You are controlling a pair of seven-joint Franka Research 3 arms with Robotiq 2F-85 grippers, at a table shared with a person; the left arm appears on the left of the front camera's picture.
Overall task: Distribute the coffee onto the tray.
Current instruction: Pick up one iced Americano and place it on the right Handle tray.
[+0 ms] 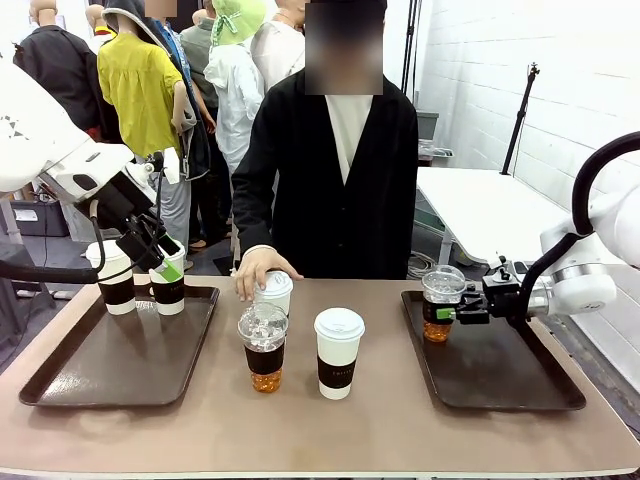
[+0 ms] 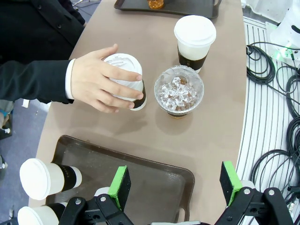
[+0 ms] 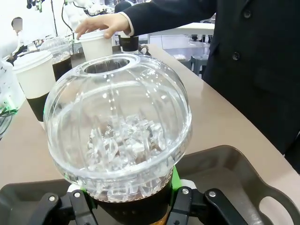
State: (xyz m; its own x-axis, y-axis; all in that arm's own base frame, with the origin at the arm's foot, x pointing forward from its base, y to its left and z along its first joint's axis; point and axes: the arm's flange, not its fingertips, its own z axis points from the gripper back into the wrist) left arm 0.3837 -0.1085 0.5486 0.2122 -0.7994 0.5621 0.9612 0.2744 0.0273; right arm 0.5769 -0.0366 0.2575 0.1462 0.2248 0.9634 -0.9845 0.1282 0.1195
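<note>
My right gripper (image 1: 447, 314) is shut on a clear dome-lidded iced coffee cup (image 1: 441, 300) that stands at the far left corner of the right tray (image 1: 500, 385). In the right wrist view the iced cup (image 3: 117, 131) sits between the fingers (image 3: 186, 201). My left gripper (image 1: 160, 262) hangs open over the left tray (image 1: 110, 370), beside two white sleeved paper cups (image 1: 117, 280). In the left wrist view the left gripper (image 2: 176, 187) is open above the tray (image 2: 154, 180). A person's hand (image 1: 258, 268) rests on a third paper cup (image 1: 274, 292).
In the middle of the table stand an iced cup (image 1: 264, 348) and a lidded paper cup (image 1: 338, 352). The person stands at the far edge. Cables (image 2: 276, 117) lie on the floor beside the table. The front parts of both trays are bare.
</note>
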